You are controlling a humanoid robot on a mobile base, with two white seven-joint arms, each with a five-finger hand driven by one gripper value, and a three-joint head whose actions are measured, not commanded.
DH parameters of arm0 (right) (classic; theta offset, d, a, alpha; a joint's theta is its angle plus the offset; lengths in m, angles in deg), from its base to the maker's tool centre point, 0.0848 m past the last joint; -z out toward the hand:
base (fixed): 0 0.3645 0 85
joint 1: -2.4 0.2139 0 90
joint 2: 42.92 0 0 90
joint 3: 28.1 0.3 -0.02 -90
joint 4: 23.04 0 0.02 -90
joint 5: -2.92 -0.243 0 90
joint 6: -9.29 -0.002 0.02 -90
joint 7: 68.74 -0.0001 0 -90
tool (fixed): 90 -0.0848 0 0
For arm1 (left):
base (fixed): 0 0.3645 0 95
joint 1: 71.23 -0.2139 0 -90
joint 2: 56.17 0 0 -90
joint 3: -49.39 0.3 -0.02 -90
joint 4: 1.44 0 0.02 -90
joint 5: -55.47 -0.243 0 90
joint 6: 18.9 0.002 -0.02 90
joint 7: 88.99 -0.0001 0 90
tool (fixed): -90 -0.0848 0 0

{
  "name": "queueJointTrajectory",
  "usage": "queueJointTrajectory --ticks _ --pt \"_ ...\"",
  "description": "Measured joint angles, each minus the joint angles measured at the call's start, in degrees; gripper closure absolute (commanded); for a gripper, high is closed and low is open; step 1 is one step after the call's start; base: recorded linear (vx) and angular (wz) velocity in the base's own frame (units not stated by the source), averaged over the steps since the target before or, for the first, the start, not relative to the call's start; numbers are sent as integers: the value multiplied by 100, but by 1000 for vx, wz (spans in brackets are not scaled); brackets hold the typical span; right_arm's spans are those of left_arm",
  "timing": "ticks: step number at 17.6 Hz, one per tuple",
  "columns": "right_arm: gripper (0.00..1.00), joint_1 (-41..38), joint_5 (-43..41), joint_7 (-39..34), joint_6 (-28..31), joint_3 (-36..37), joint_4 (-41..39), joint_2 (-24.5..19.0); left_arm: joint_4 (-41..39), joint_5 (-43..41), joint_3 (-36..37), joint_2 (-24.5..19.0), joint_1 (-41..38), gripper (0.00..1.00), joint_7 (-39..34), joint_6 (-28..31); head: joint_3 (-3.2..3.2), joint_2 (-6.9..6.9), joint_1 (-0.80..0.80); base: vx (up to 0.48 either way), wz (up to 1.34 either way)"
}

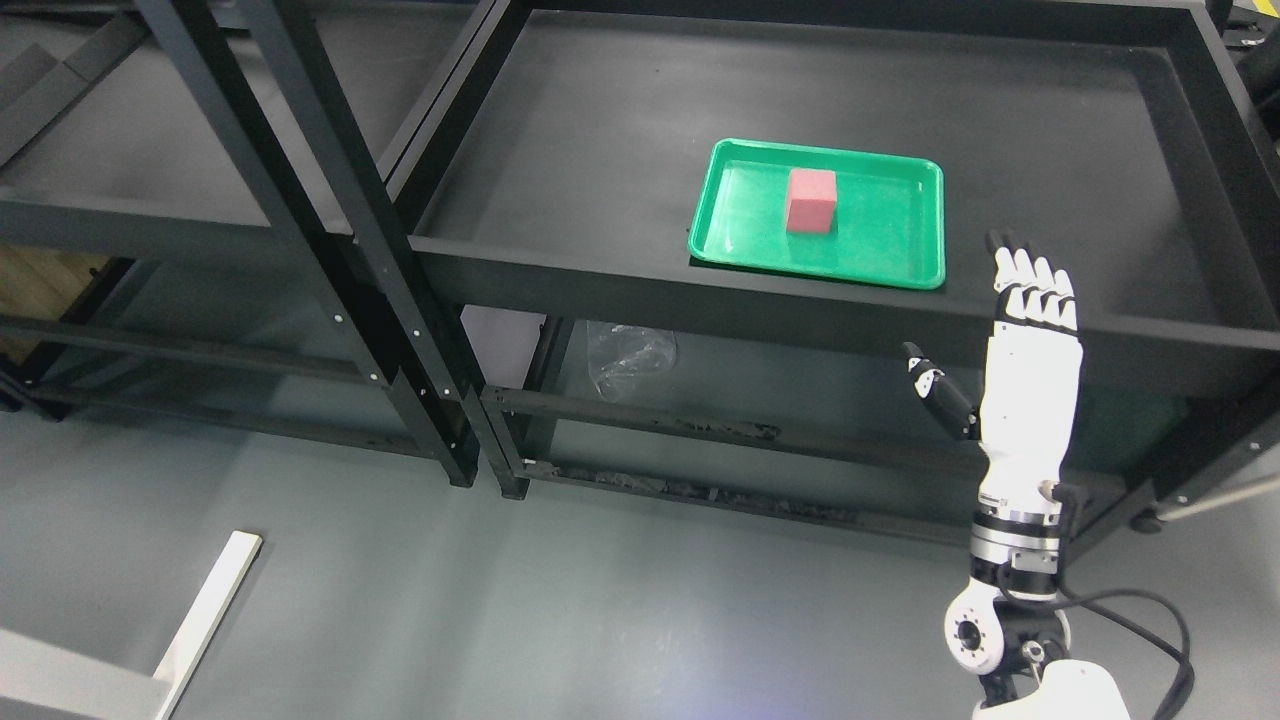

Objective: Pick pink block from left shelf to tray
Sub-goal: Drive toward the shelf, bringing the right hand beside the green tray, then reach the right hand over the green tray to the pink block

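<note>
fingers (1030, 285) of the right hand (1030, 350) are extended and released, grasping nothing, above the shelf (600, 150) edge, while the pink block (810, 200) sits in the green tray (900, 265), likely light and rigid, best pinched across opposite flat faces.

clear plastic bag (630, 355) under shelf | white board (205, 610) on floor, lower left

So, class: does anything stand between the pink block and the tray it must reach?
Nothing visible does. The pink block already rests inside the green tray on the right shelf. The right hand, fingers open, is apart from it, in front of the shelf's front rail.
</note>
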Motion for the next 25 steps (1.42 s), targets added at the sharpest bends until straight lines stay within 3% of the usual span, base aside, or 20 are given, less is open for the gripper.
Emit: queueJointTrajectory --ticks 6,11,25 --pt "1 32 -5 39 -21 -45 0 0 0 0 0 0 0 0 0 0 0 0 0 264 58" --pt "1 74 -74 -362 -40 -108 1 0 0 0 0 0 0 0 0 0 0 0 0 226 17" --pt "1 245 -297 -2372 279 -171 11 0 0 0 0 0 0 0 0 0 0 0 0 175 -69"
